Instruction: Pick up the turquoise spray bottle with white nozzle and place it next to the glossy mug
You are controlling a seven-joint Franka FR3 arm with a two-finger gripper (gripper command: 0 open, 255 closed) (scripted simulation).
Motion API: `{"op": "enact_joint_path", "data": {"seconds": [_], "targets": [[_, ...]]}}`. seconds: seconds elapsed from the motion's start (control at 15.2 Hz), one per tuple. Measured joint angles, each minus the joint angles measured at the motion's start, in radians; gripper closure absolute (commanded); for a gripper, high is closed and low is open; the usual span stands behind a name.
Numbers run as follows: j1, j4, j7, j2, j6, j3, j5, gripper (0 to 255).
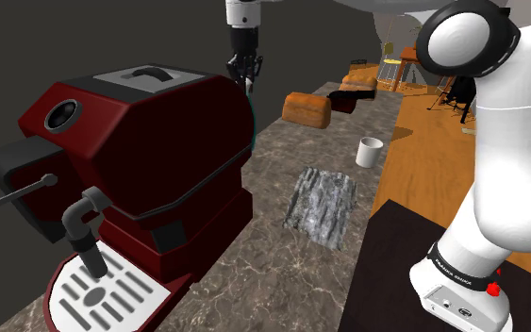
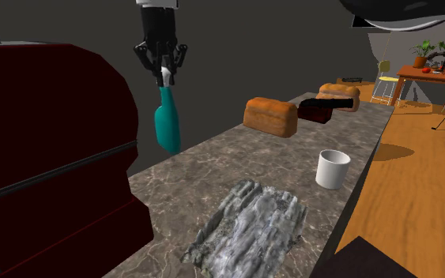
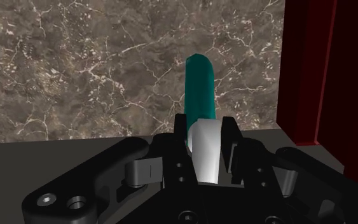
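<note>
Ok so the hand (image 2: 164, 71) is clamped on the white nozzle end of the turquoise spray bottle (image 2: 167, 120). The bottle dangles above the surface (image 2: 213, 162) beside the red coffee machine (image 2: 47, 150), probably for clearance. The white mug (image 2: 333, 168) sits well apart.

We're looking at a home kitchen here. There's a long counter (image 2: 205, 162) of brown veined stone, and on it a big dark-red espresso machine (image 1: 150, 160) with its drip tray, a brown loaf of bread (image 2: 270, 116) and a white mug (image 2: 333, 169). Past the counter's edge we've got a warm wooden floor (image 2: 418, 182) running out to an orange dining table (image 2: 434, 75) with a potted plant (image 2: 423, 52) on top and a pale chair (image 2: 385, 79) nearby, so it's an open-plan living space.
</note>
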Motion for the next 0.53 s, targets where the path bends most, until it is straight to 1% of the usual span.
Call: {"op": "enact_joint_path", "data": {"seconds": [0.53], "targets": [[0.013,0.232,0.001,0.078,-0.154,0.000,-0.008,255]]}}
